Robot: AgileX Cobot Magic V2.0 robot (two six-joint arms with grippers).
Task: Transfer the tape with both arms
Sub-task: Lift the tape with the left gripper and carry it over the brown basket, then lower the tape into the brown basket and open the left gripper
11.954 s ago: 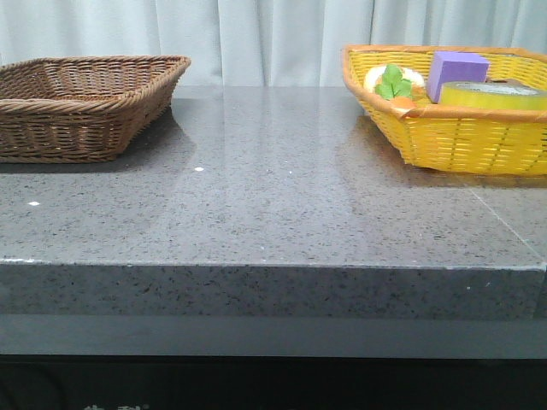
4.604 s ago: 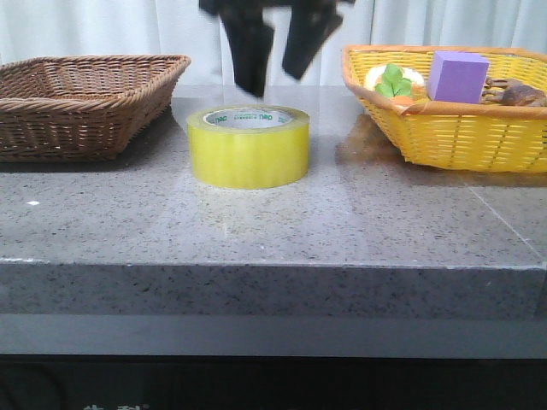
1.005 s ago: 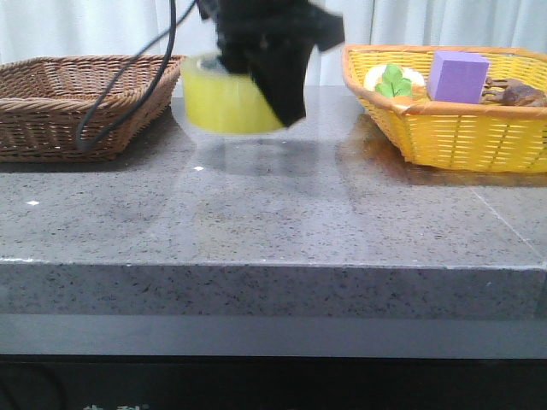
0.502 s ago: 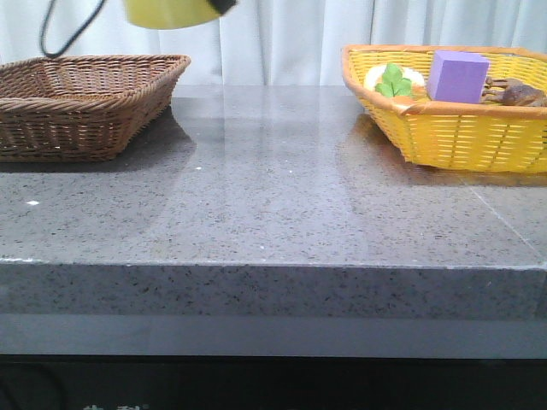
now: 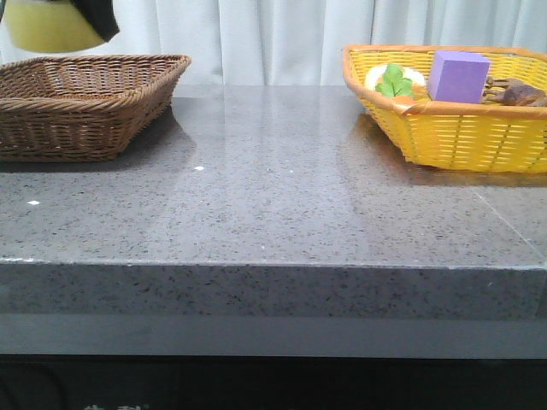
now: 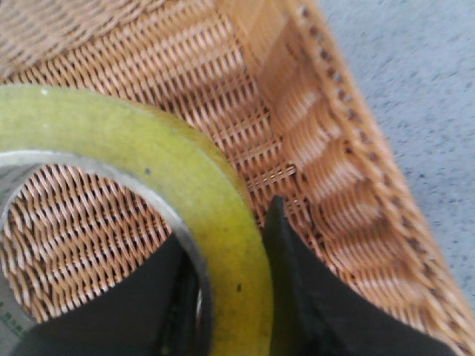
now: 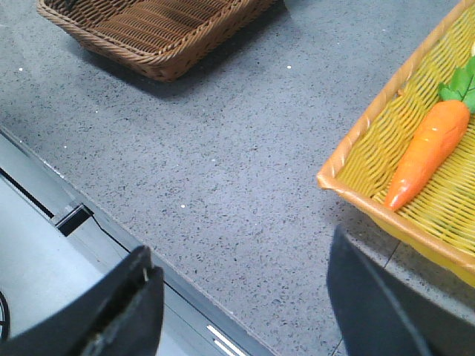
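The yellow tape roll (image 5: 47,24) hangs at the top left of the front view, above the brown wicker basket (image 5: 85,102), with a bit of black finger (image 5: 98,19) on its right side. In the left wrist view my left gripper (image 6: 230,245) is shut on the tape's wall (image 6: 148,163), one finger inside the core and one outside, over the basket's woven floor (image 6: 185,81). My right gripper (image 7: 241,297) is open and empty, high above the table's front edge; it does not show in the front view.
A yellow basket (image 5: 461,137) at the right holds a purple cube (image 5: 455,73), a green leafy toy (image 5: 393,83) and a brown object (image 5: 517,92). The right wrist view shows its carrot (image 7: 427,152) and the brown basket (image 7: 156,30). Grey stone table (image 5: 273,196) between.
The left gripper has carried the tape up off the table's middle and leftward, to above the brown basket. The right arm has left the front view.
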